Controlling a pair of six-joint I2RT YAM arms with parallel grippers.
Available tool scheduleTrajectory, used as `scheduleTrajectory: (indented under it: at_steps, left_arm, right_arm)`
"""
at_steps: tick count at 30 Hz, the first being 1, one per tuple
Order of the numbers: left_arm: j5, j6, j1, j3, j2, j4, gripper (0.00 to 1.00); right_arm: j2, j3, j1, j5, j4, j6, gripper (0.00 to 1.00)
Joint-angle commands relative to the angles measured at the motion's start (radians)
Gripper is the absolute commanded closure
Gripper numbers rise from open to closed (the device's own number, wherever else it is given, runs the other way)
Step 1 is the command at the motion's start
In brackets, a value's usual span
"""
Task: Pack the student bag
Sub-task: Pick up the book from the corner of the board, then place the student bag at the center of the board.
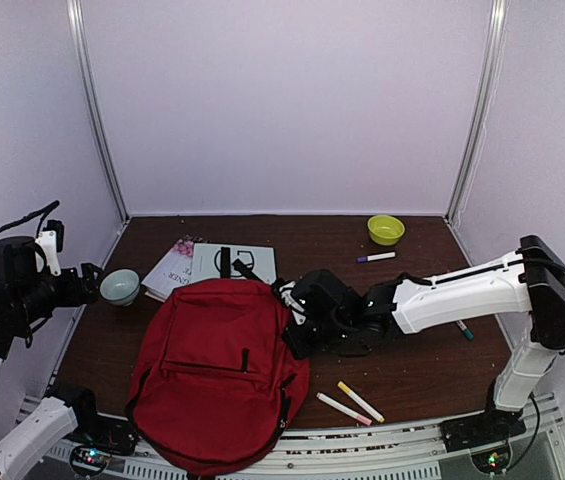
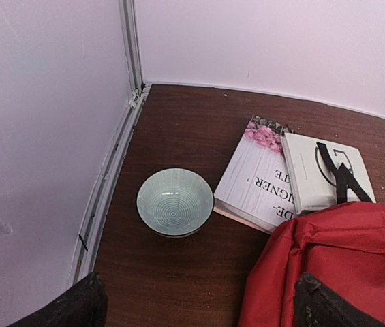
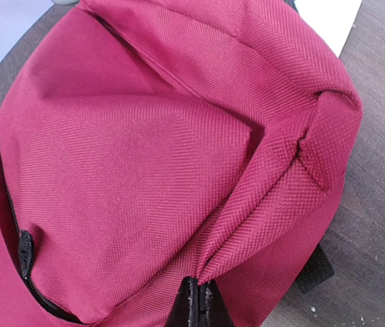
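Observation:
The red student bag (image 1: pixel 217 370) lies flat on the brown table, front pocket up, zippers closed. At the bag's right upper edge my right gripper (image 1: pixel 290 318) is shut on a pinched fold of its red fabric (image 3: pixel 260 197); the two black fingertips (image 3: pixel 197 303) meet on the ridge. The left gripper (image 2: pixel 199 306) hangs open above the table's left side, its fingers (image 2: pixel 76 306) spread wide with nothing between them, over bare wood between the bag's corner (image 2: pixel 328 266) and the wall.
A pale green bowl (image 2: pixel 175 202) sits left of two books (image 2: pixel 281 177), the white one under a black strap. A yellow bowl (image 1: pixel 385 229) and a marker (image 1: pixel 375 257) lie at the back right. Two more markers (image 1: pixel 352 402) lie near the front edge, another (image 1: pixel 464 329) under the right arm.

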Motion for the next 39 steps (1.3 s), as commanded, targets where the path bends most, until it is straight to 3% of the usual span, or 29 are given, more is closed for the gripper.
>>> scheduleTrajectory:
  at_steps: [1, 9, 15, 28, 39]
  left_arm:
    - [-0.008, 0.013, -0.003, -0.006, 0.001, 0.043, 0.03]
    - [-0.008, 0.013, -0.002, -0.006, 0.001, 0.042, 0.03]
    - [-0.008, 0.014, -0.003, -0.005, 0.008, 0.042, 0.03]
    - [-0.013, 0.014, -0.003, -0.004, 0.014, 0.043, 0.03]
    - [-0.013, 0.014, -0.002, -0.004, 0.015, 0.042, 0.03]
  right_arm:
    - [-0.08, 0.043, -0.003, 0.049, -0.017, -0.036, 1.0]
    - [-0.136, 0.094, -0.014, 0.177, -0.111, -0.094, 1.0]
    - [-0.282, 0.016, -0.02, 0.239, -0.101, -0.057, 1.0]
    - [-0.499, -0.184, -0.097, 0.39, -0.189, 0.169, 1.0]
    - [-0.514, -0.236, -0.232, 0.443, -0.248, 0.267, 1.0]
